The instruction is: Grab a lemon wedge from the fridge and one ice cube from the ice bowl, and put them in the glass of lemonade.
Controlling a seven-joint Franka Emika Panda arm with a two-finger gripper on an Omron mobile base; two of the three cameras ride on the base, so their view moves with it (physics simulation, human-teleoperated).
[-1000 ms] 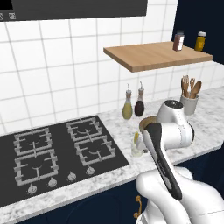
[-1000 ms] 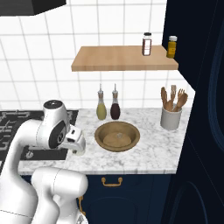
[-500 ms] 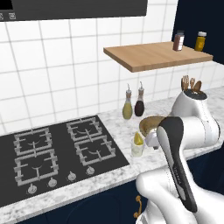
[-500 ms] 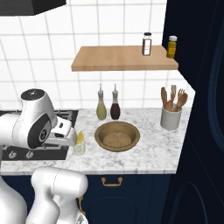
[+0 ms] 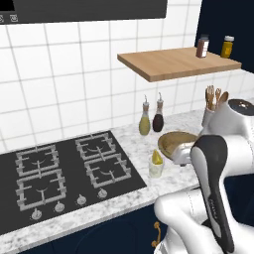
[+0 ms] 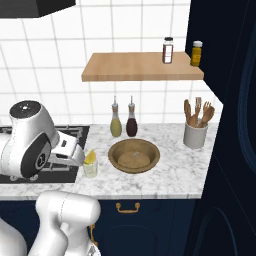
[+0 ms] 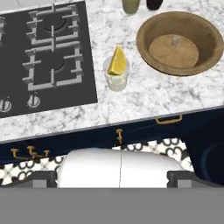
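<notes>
Arm now further right; jaws spread, empty, near lemon wedge [image 7: 117, 61] in glass of lemonade [image 7: 117, 75].

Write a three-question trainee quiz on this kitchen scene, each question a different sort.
1. True or false: the bright yellow lemon wedge already sits in the small clear glass of lemonade.
2. Multiple choice: the wide tan-brown ice bowl stands (A) on the black gas hob, (B) on the marble counter beside the glass, (C) on the wooden shelf.
3. Fill in: the two small jars stand on the wooden ____.

Key: 1 true; 2 B; 3 shelf.
</notes>
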